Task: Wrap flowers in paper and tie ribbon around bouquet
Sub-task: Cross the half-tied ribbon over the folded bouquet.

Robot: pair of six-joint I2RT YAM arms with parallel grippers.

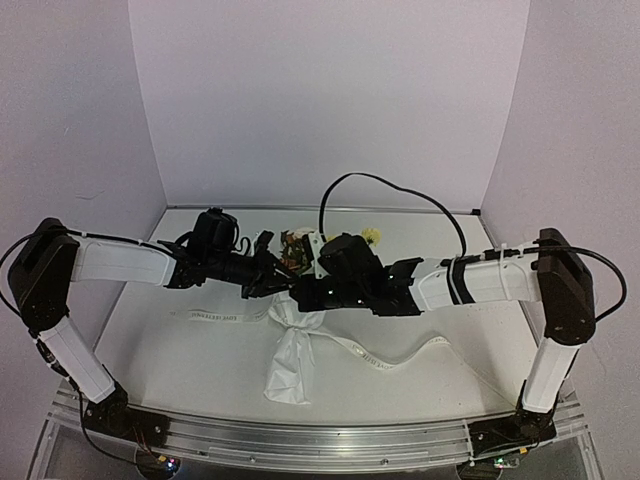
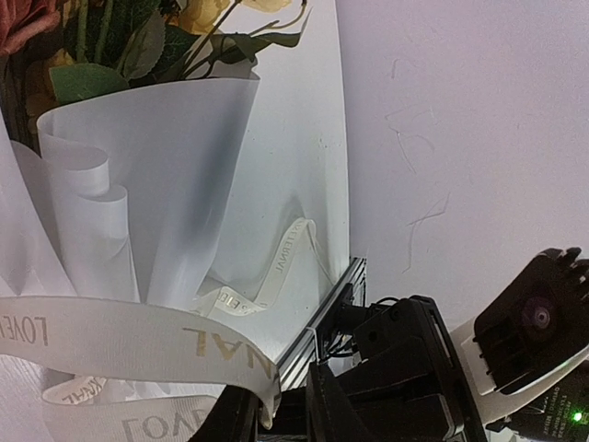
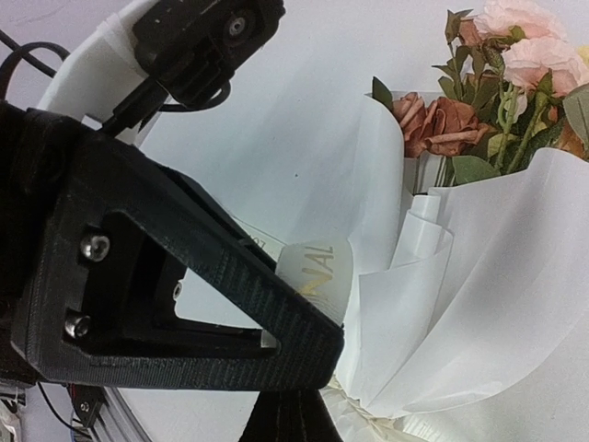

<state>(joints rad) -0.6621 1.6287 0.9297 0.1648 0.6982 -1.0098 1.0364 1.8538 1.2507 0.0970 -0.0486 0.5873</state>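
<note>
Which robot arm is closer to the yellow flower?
Right. The right arm reaches across just on the near side of the yellow flower. The left arm stops farther away, on the other side of the orange flowers.

Seen from above, my arms (image 1: 440, 285) cover most of the bouquet (image 1: 292, 350), and the ribbon (image 1: 385, 360) lettering is too small to read. My left gripper (image 2: 276, 422) is cut off at the bottom edge of its own wrist view, so whether it pinches ribbon is unclear. My right gripper (image 3: 308, 382) blocks the ribbon, leaving perhaps three letters legible.
</note>
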